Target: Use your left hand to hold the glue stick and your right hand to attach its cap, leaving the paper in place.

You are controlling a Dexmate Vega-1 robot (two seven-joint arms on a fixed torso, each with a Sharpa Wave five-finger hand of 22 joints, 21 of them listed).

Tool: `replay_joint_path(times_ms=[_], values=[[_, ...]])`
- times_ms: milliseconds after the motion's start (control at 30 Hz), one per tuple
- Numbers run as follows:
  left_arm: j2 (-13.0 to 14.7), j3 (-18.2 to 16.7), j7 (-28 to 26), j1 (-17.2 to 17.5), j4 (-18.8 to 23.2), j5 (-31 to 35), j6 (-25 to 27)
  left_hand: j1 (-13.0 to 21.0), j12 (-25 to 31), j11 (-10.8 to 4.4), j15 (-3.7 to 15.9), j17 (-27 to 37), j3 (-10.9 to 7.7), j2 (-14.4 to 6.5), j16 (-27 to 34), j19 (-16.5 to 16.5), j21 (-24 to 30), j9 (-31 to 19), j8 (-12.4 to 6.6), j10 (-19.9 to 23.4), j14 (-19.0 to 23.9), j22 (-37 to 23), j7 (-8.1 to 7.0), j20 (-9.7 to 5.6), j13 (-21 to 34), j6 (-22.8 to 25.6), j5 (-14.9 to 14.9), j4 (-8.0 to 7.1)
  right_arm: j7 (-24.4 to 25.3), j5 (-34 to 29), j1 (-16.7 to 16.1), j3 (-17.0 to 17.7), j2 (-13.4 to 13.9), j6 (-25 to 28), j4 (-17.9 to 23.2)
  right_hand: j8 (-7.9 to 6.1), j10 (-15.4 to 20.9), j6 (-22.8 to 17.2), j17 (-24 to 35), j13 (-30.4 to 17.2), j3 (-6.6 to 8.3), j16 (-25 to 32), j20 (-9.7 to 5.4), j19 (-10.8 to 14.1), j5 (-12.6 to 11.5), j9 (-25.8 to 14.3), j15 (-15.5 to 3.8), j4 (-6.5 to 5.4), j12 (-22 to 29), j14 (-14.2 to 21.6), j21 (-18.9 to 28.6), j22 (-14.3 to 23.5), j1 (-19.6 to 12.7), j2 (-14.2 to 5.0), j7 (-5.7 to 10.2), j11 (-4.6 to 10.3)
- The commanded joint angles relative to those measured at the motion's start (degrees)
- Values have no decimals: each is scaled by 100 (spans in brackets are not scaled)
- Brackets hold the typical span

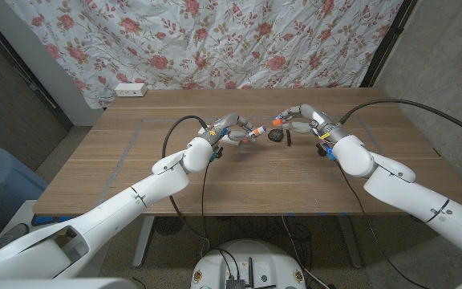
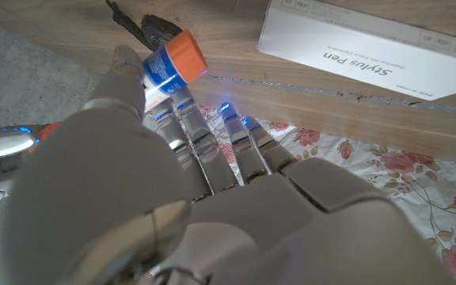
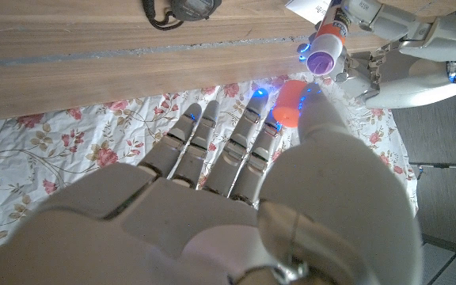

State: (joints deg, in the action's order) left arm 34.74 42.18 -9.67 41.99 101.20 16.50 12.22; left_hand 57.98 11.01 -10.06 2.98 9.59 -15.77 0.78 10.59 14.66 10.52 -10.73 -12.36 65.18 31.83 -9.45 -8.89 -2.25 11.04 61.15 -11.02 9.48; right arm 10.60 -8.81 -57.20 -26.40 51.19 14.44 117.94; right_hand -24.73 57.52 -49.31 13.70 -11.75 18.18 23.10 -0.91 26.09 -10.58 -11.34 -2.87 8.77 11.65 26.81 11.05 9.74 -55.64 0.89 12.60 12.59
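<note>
Wooden table, plank grain, pale taped rectangle outline on top. Small black object lies on table near centre; dark thin strap just beside it, toward right arm's side. White power strip at far-left corner, well apart from black object. White box printed "Stylus Pen" lies on table near black object, seen in left wrist view.

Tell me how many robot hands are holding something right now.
2. The left hand holds the glue stick above the table's middle; the right hand holds the orange cap just beside it, the two not yet joined.
</note>
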Motion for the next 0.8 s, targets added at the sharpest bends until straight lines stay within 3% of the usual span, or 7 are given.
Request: replay_joint_path(times_ms=[33,800], values=[[-5,-8,-10,19,-17,-4,-31,-122,37,-287,879,10,-55,-379,-22,9,22,-58,-47,299,12,-21,-222,-51,31,303,-25,-39,13,-293,109,-172,-76,315,110,11,-16,-5,20,-15,-21,-11,12,-3,-9,-8,-751,-11,-13,-16,6,10,-6,-22,6,18],[-78,19,-40,-58,-175,3,-133,-173,35,-287,880,4,-93,-376,-36,8,23,-56,-43,304,18,-21,-235,-54,30,304,-26,-34,-48,-382,202,-335,-195,373,81,27,-23,-20,21,-16,-37,-3,10,25,-8,-7,-747,-10,-19,-8,17,10,-9,-46,6,17]])
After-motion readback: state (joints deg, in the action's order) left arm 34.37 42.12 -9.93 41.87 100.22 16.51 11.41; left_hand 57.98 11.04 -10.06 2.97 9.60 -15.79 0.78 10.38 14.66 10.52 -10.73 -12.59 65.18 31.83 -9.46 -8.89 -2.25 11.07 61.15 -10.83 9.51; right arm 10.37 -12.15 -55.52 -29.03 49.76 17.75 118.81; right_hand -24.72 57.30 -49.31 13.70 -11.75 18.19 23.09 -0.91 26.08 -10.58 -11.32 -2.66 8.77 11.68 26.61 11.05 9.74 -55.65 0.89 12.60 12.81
